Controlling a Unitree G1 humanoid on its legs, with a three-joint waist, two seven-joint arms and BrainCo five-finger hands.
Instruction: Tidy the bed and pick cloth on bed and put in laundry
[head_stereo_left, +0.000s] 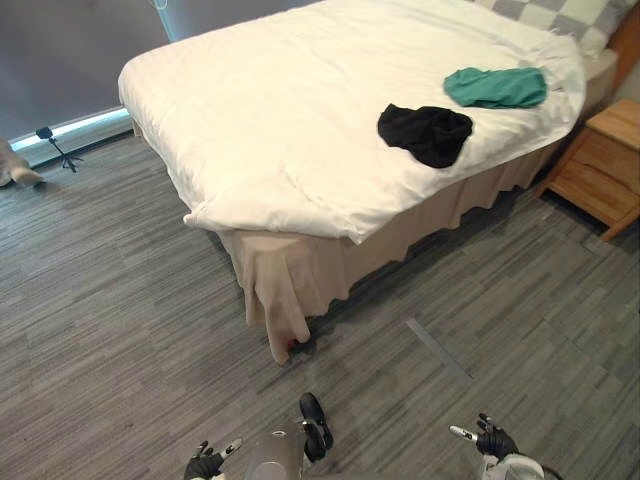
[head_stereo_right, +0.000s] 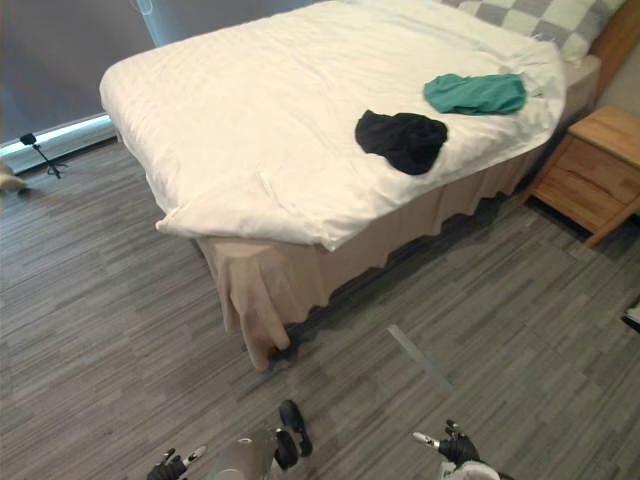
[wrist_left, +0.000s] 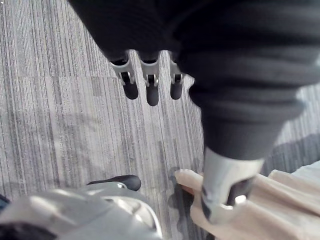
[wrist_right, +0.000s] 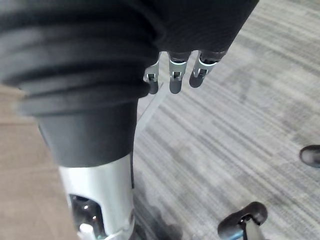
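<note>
A black cloth (head_stereo_left: 427, 133) lies crumpled on the white duvet (head_stereo_left: 280, 110) near the bed's right side. A green cloth (head_stereo_left: 497, 87) lies just beyond it, closer to the checkered pillow (head_stereo_left: 572, 14). Both hands hang low over the floor, well short of the bed. My left hand (head_stereo_left: 205, 464) is open, its fingers (wrist_left: 152, 92) straight over bare floor with nothing in them. My right hand (head_stereo_left: 492, 440) is open too, its fingers (wrist_right: 172, 80) relaxed and holding nothing.
The beige bed skirt (head_stereo_left: 290, 275) hangs to the floor at the near corner. A wooden nightstand (head_stereo_left: 605, 165) stands right of the bed. A small black tripod (head_stereo_left: 55, 145) sits by the far wall at the left. Grey wood-pattern floor (head_stereo_left: 120, 330) lies open before the bed.
</note>
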